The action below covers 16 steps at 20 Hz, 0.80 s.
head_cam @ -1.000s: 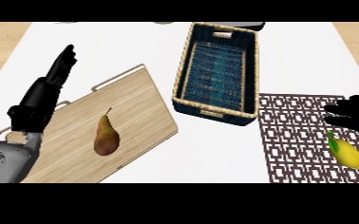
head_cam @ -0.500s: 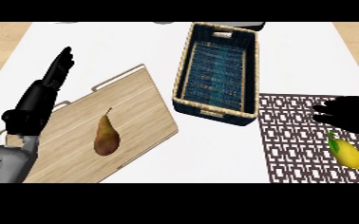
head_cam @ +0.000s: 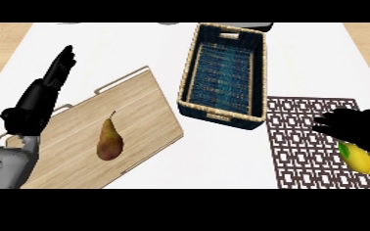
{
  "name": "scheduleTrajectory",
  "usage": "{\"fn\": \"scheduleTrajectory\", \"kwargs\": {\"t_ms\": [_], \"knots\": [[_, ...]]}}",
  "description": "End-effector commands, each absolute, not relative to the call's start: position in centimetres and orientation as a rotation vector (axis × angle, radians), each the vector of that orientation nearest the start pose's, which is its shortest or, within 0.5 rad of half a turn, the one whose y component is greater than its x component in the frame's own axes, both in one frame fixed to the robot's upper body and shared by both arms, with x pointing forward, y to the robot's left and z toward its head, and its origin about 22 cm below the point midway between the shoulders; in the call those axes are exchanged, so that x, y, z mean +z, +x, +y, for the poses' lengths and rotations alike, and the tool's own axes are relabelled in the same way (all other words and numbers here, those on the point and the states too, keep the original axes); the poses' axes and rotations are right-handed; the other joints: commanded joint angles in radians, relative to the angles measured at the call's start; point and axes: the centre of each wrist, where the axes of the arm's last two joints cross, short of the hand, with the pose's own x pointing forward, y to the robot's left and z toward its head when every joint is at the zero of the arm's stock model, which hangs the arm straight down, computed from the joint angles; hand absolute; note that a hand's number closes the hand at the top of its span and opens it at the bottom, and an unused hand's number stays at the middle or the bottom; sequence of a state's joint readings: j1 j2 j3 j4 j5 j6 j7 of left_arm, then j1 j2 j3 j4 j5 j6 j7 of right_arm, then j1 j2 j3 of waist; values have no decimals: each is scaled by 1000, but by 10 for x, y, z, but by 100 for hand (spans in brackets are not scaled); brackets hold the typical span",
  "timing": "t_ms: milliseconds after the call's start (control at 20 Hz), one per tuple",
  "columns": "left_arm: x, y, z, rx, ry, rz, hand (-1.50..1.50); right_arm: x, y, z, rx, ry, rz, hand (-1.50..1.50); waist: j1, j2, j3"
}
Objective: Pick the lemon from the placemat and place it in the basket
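Head view: the yellow oval lemon [head_cam: 354, 155] lies on the dark lattice-patterned placemat [head_cam: 303, 137] at the right edge, long axis running diagonally. The right hand [head_cam: 348, 126], the nearer one, sits just above it, fingers stretched out to the left past the lemon's upper end; whether they grip cannot be told. The woven blue-lined basket [head_cam: 189, 78] stands up-left. The left hand [head_cam: 45, 92] rests open.

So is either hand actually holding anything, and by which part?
The left hand is open and holds nothing. The right hand covers the upper end of the lemon on the placemat; whether it grips it cannot be told.
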<state>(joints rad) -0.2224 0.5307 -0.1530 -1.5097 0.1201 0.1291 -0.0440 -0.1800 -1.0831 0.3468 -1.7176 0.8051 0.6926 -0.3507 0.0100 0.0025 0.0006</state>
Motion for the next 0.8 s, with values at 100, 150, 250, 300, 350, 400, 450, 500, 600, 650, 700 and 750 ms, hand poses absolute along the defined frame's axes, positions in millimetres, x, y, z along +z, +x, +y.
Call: {"fn": "scheduleTrajectory", "kwargs": {"t_ms": [100,150,250,300,350,400,450,500,600,650,700,750], "knots": [[77,286,292,-358,292,-1721,0,129,265,-360,2119,-461,-804,-150,-6,-2,0],[70,285,282,-369,290,-1729,0,121,270,-361,2123,-457,-801,-150,-4,-1,0],[72,283,301,-390,292,-1724,0,110,266,-346,2121,-478,-818,-150,-7,-2,-1],[62,285,301,-383,301,-1729,0,116,269,-381,2108,-477,-817,-150,-8,-1,0],[83,286,302,-378,297,-1739,0,101,272,-374,2122,-457,-817,-150,-4,-2,0],[74,282,306,-360,287,-1732,0,92,269,-372,2110,-468,-821,-150,-5,-2,0],[72,289,298,-395,300,-1729,0,97,272,-361,2105,-457,-844,-150,-9,-2,-1],[74,288,299,-374,294,-1712,0,90,264,-366,2106,-424,-847,-150,-11,-3,-1],[72,274,294,-391,307,-1720,0,85,267,-362,2120,-482,-865,-150,-7,-3,0],[75,282,299,-373,319,-1723,0,83,263,-376,2126,-471,-863,-150,-10,-3,-1],[77,281,294,-372,287,-1718,0,81,270,-357,2096,-490,-900,-150,-8,-3,-1],[72,289,291,-387,299,-1733,0,93,277,-368,2110,-465,-846,-150,-9,-2,-1]]}}
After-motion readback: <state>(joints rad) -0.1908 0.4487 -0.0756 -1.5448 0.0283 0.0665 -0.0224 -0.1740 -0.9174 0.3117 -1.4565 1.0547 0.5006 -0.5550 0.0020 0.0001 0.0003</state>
